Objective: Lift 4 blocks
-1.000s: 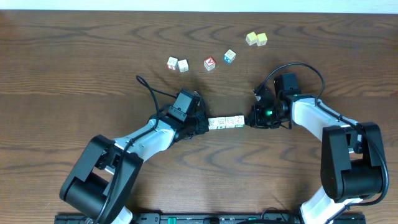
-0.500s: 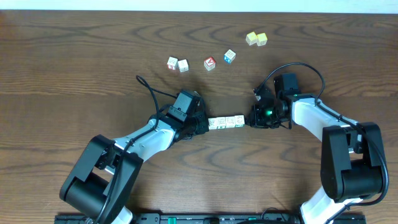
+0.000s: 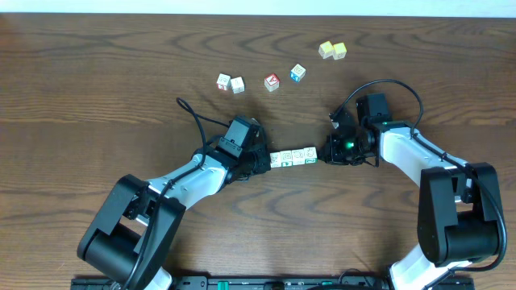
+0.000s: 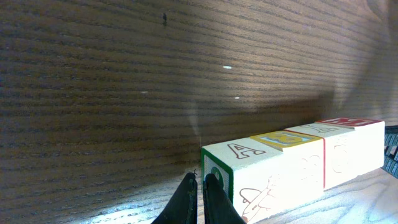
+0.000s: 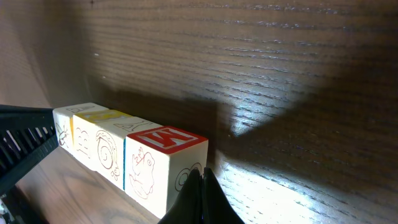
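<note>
Overhead, next to nothing has moved in the last second: the left pincer (image 3: 264, 162) stays shut, its fingertips pinched together and set against the left end of the blocks (image 3: 293, 158), at the cube with the green-framed face seen from the left wrist; the four blocks lie end to end in one tight row near the middle of the counter (image 3: 81, 97), in the same spot as before; the right pincer (image 3: 323, 154) is likewise closed to a thin point and butts the right end, at the cube with the red M face; only the right arm's wrist and forearm have crept a little toward the far side; whether any cube has left the wood I cannot tell; my judgement is that the squeeze from both ends is set and the lift is barely starting, if at all; should either side ease its push, the row would likely buckle in the middle.
</note>
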{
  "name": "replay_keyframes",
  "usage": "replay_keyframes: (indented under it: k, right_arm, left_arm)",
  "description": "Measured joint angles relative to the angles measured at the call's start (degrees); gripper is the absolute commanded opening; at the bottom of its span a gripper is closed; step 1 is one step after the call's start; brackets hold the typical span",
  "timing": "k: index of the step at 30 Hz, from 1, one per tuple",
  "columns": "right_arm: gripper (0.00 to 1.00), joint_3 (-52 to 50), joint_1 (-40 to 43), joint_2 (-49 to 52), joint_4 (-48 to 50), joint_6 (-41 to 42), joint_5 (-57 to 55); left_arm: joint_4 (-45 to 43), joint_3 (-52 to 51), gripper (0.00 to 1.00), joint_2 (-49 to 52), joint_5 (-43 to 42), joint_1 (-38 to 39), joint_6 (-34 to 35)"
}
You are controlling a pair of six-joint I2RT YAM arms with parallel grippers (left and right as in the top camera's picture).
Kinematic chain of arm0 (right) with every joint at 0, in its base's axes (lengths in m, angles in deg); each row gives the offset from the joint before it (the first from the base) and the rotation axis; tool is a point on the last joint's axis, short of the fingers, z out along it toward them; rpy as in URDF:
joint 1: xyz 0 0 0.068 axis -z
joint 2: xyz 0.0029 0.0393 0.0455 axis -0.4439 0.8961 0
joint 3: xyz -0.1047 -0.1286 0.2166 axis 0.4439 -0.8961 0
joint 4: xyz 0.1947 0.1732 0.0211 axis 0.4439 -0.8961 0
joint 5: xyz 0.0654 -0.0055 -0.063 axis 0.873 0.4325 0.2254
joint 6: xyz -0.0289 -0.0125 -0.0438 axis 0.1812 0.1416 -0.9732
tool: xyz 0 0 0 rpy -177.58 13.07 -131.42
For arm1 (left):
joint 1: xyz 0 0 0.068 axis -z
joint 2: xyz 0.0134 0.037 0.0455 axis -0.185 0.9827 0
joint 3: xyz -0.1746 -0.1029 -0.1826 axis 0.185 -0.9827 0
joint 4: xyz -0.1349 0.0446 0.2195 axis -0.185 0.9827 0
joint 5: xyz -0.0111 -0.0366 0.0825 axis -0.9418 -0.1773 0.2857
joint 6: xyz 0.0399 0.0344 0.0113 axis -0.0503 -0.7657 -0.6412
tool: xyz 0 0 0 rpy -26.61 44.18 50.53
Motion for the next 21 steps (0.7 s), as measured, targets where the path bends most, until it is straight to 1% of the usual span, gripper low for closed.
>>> replay_keyframes:
  k: [21]
  right_arm:
    - [0.01, 0.00, -0.96, 0.00, -0.37, 0.00, -1.70]
  left_arm:
    - [-0.24, 0.00, 0.07, 0.00, 0.00, -0.04, 0.00]
